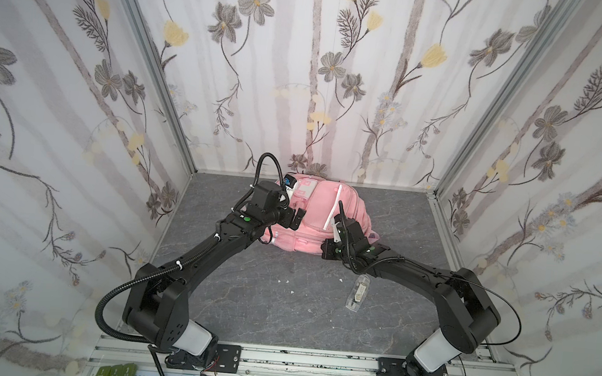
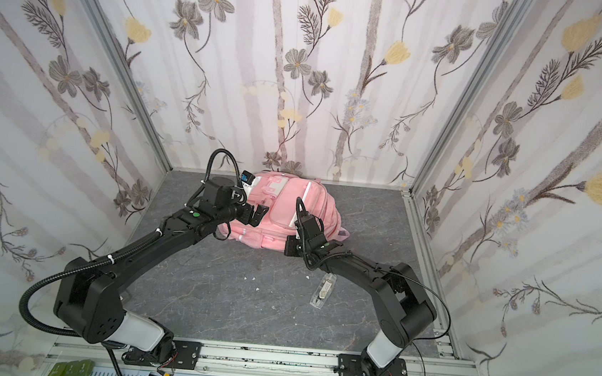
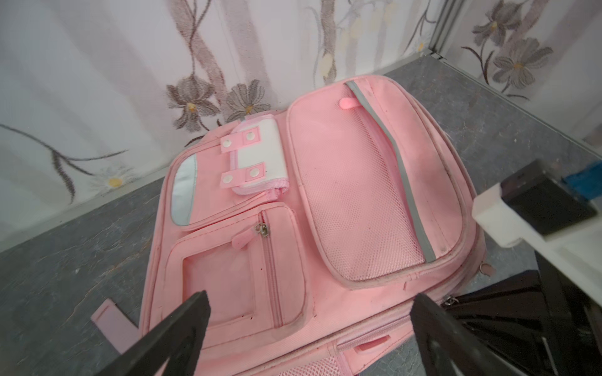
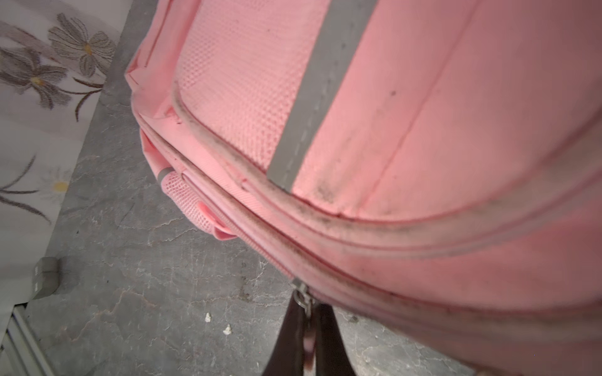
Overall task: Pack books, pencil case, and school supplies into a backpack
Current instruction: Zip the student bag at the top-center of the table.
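Right claw (image 4: 308, 306) pinches the zipper pull (image 4: 300, 292) on the backpack (image 4: 423, 130); left claw (image 3: 311, 294) gapes above its front.

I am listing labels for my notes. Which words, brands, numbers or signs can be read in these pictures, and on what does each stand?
No text can be read in any view.
Blue-and-white object near the backpack's far corner: dark marks, too small to read.
Green blocks by the front rail: any marking is too small to read.
Backpack and clear case: no print is visible.
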Robot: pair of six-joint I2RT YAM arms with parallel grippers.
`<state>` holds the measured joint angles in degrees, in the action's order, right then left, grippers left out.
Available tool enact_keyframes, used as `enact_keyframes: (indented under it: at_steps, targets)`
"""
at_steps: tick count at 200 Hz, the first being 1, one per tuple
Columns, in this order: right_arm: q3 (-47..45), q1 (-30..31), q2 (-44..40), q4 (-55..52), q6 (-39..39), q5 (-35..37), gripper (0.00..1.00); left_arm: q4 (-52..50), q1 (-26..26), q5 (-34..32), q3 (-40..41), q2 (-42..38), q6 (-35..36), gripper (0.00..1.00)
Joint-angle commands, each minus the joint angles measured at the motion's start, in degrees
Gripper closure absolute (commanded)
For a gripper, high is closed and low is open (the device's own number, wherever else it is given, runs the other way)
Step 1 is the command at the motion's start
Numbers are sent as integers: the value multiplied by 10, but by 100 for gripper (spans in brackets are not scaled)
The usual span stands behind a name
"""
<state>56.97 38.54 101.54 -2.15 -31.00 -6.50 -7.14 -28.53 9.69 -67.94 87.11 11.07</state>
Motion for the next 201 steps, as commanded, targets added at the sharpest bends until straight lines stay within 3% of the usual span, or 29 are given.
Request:
enact_keyframes:
  at_steps: [1, 17, 54, 90, 123, 153, 171, 180, 201]
  targets:
    - [4, -3, -19, 5, 40, -52, 100, -17, -21, 87, -15, 27, 130, 2]
    - [15, -9, -26, -13, 58, -68, 100, -22, -43, 105, -16, 45, 181, 2]
    - [38, -25, -41, -50, 108, -108, 100, -7, -51, 154, -15, 70, 181, 10]
    - [70, -35, -50, -101, 157, -156, 100, -10, -51, 140, -13, 103, 201, 16]
    - [107, -44, -42, -154, 185, -173, 100, -72, -50, 157, -39, 121, 242, 20]
    - [113, -47, -46, -162, 189, -188, 100, -76, -50, 151, -43, 135, 250, 50]
    - [113, -50, -49, -173, 188, -184, 100, -71, -51, 129, -49, 138, 241, 87]
    - [114, -55, -51, -182, 186, -174, 100, -73, -50, 120, -51, 136, 241, 99]
    - [106, -86, -58, -195, 169, -167, 100, -68, -51, 94, -38, 115, 258, 100]
